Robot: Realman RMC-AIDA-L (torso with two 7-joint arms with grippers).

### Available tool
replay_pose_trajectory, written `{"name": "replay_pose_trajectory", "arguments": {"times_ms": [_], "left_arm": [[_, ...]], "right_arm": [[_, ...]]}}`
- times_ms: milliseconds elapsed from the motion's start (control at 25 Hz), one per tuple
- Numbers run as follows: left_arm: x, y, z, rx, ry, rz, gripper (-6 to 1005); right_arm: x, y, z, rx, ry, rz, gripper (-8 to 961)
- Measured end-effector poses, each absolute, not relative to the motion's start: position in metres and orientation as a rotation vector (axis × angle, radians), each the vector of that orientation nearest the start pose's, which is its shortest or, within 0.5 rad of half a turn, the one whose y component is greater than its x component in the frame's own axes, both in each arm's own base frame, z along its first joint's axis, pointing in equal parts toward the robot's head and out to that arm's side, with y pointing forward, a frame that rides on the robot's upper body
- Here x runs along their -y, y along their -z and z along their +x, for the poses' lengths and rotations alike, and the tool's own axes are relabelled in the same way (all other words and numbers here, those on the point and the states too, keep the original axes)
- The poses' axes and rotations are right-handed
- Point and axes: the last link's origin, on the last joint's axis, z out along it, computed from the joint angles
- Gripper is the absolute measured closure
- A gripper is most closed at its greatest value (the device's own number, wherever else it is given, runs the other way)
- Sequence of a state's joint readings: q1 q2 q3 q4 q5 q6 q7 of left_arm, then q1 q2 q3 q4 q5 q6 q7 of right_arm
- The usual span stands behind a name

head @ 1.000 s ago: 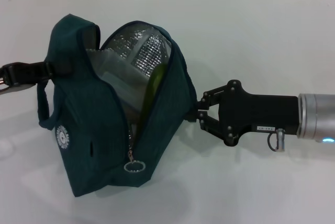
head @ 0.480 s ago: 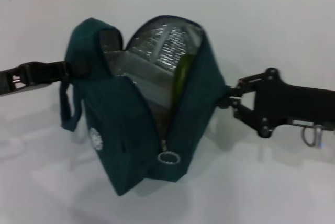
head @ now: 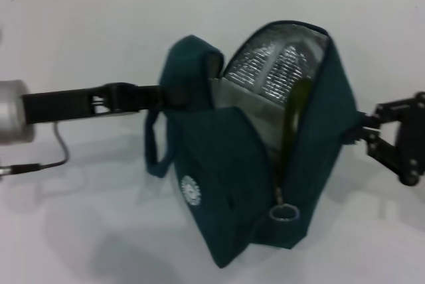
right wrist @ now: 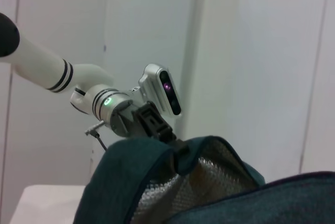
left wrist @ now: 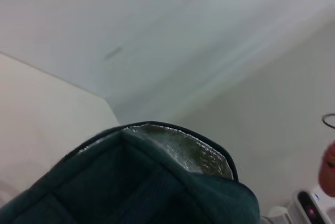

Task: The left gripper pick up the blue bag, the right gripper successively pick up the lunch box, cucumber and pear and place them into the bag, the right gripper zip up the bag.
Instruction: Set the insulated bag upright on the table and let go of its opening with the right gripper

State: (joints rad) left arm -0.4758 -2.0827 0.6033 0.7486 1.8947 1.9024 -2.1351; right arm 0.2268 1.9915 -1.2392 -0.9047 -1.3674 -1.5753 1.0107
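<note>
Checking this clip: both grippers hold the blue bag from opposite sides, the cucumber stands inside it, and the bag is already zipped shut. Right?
Not quite. The blue bag is wide open, not zipped: the head view shows its foil lining and the ring zip pull down at the near end. The rest holds: the left gripper and right gripper are at its opposite sides, and the cucumber stands inside.

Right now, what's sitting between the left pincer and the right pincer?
In the head view, only the blue bag, unzipped, spans the stretch: the left pincer holds its handle side, and the right pincer meets its opposite wall.
</note>
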Motion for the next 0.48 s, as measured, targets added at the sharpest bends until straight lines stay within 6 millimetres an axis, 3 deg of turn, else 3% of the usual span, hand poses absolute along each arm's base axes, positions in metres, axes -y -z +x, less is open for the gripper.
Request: {"name": "replay_pose_trajectory", "arguments": {"times_ms": [160, 480], "left_arm": [[-0.304, -0.022, -0.229, 1.578, 1.122, -2.695, 942], [-0.324, -0.007, -0.208, 1.5, 1.085, -2.757, 942]], "right_arm": [[-0.272, -0.035, 0.255, 0.044, -0.883, -2.63, 861], [-0.273, -0.045, 0.258, 0.054, -0.877, -2.598, 863]]}}
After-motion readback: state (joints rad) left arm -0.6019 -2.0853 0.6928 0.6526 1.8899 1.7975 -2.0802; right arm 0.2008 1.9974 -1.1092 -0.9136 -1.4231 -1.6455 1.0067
